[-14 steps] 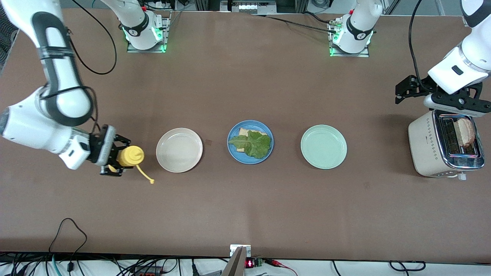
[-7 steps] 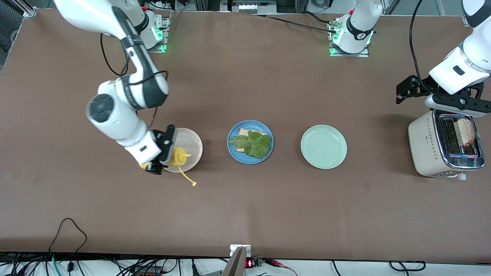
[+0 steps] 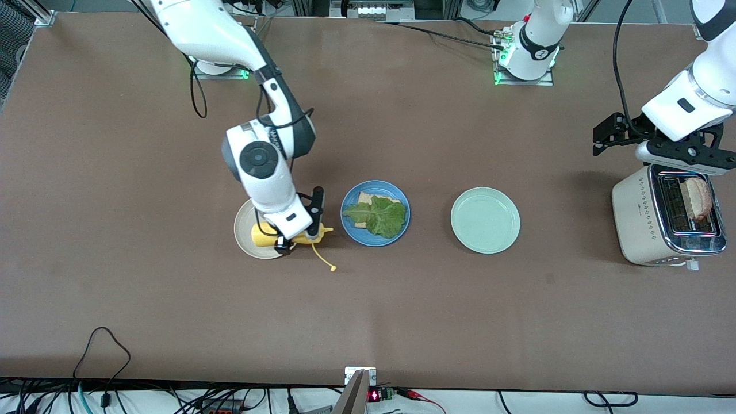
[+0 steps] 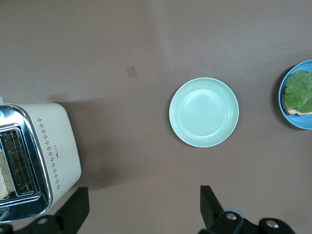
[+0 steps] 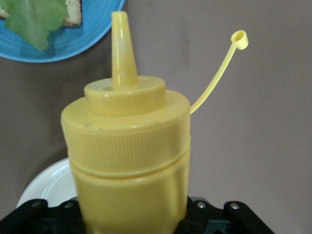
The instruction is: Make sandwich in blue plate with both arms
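Front view: the right gripper (image 3: pixel 294 233), clenched around a yellow mustard bottle (image 3: pixel 270 234), has swept from the right arm's end of the table to hang over the beige plate (image 3: pixel 244 230), nozzle aimed at the blue plate (image 3: pixel 375 213) at the table's middle. That plate holds one toast slice (image 3: pixel 364 199) under a lettuce leaf (image 3: pixel 378 216), so sauce looks next.

Left wrist view: the left gripper (image 4: pixel 141 209), jaws spread and empty, waits above the toaster (image 4: pixel 36 156) at the left arm's end, the pale green plate (image 4: pixel 204 112) nearby.

Right wrist view: the bottle's cap tether (image 5: pixel 217 73) dangles open.
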